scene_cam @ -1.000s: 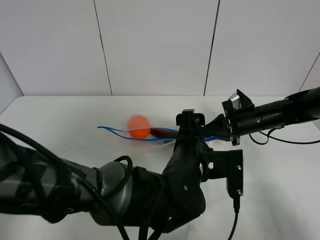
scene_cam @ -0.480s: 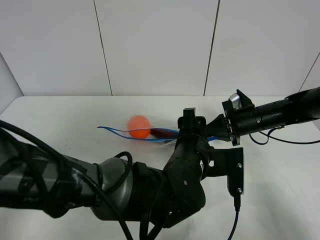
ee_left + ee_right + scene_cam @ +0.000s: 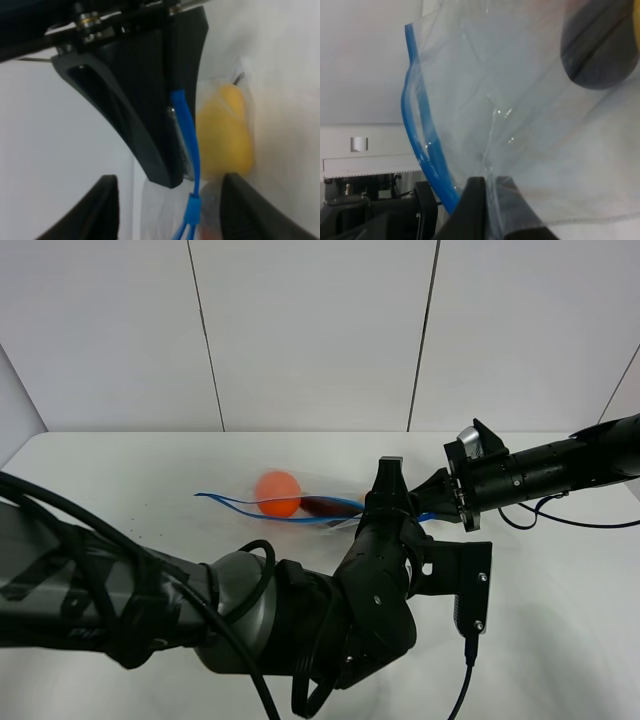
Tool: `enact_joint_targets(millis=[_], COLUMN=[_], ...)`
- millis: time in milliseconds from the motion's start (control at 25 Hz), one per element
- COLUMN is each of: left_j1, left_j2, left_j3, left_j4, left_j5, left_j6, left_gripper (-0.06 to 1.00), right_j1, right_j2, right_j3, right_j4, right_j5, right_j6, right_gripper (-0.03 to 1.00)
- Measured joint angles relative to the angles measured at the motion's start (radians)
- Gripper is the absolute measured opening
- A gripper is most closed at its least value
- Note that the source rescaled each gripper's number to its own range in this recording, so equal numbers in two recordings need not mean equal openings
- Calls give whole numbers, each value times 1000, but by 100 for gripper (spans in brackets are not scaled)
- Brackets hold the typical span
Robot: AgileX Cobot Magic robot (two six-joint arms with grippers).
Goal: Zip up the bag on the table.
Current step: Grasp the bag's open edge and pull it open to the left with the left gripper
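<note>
The bag (image 3: pixel 325 492) lay near the middle of the table (image 3: pixel 120 470). Its blue zipper strip (image 3: pixel 230 504) ran along the near side, and the two halves stood parted around the stretch by the orange ball (image 3: pixel 278 493). Through the plastic, a dark item (image 3: pixel 322 506) sat just beside the ball. At the end toward the right arm there was a yellow fruit (image 3: pixel 225 130), seen from the left wrist.

The right gripper (image 3: pixel 492 182) had that end pinched, its fingers closed down on the clear plastic just beside the strip. The left gripper (image 3: pixel 169 182) stood over the same end with its fingers spread wide, one on each side of the strip. It seemed to be gripping nothing, though that wrist view was blurred. From above, the left arm (image 3: pixel 300 620) covered that corner of the bag.
</note>
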Motion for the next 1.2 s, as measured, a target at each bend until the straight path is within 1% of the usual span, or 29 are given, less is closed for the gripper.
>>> enact_joint_targets(millis=[160,680,960,1200], left_j1=[0,20,21,21], left_j2=[2,2,2,2], left_j3=[0,-1,-1,-1], left_j4=[0,0,0,0], left_j5=[-8,-27,-54,-76], left_j6=[0,1,1,1], left_gripper=[42,40,23,20], right_j1=[0,0,0,0], right_j2=[0,0,0,0], right_j3=[0,0,0,0], right_j4=[0,-2,-3,-3], right_j5=[0,0,0,0], right_j6=[0,0,0,0], right_gripper=[0,0,0,0])
